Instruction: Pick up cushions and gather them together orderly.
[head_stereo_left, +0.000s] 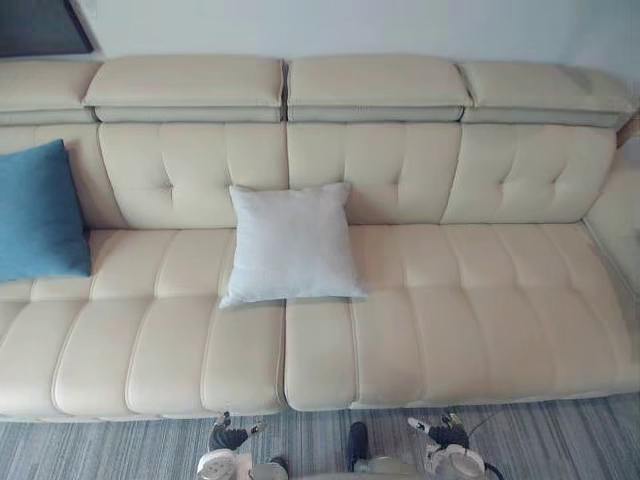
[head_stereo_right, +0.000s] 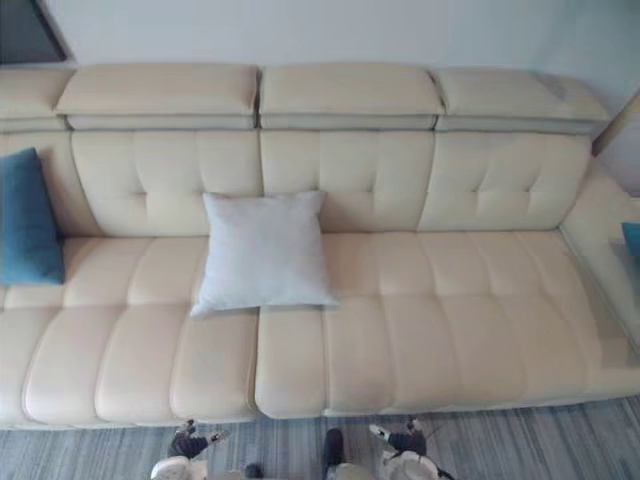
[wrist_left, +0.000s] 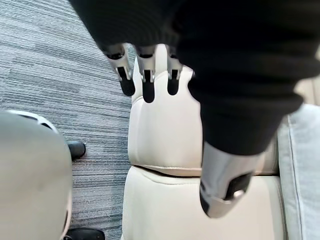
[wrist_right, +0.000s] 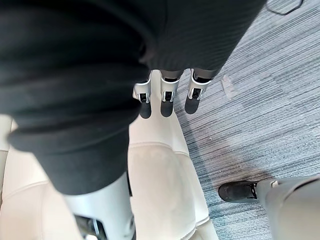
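While the cream sofa (head_stereo_left: 450, 300) spans the left eye view, two cushions lean upright against its backrest. A pale grey cushion (head_stereo_left: 290, 243) stands on the seat near the middle, its lower edge just above the gap between two seat sections. A blue cushion (head_stereo_left: 38, 212) stands at the far left, well apart from the grey one. Below the sofa's front edge, over the striped grey carpet (head_stereo_left: 120, 445), the left hand (head_stereo_left: 228, 437) and the right hand (head_stereo_left: 445, 432) hang low, away from both cushions.

From the right eye view the same layout shows, and a small blue patch (head_stereo_right: 632, 240) sits at the far right edge on the sofa's side section; it may be another cushion, but too little of it shows to be sure.

Seen from the left wrist view, the left hand's fingers (wrist_left: 146, 82) are straight and side by side, with the thumb (wrist_left: 225, 192) apart from them, above the sofa's front edge and the carpet. They hold nothing.

Seen from the right wrist view, the right hand's fingers (wrist_right: 165, 97) are likewise straight and empty, pointing down over the sofa's edge where it meets the carpet.
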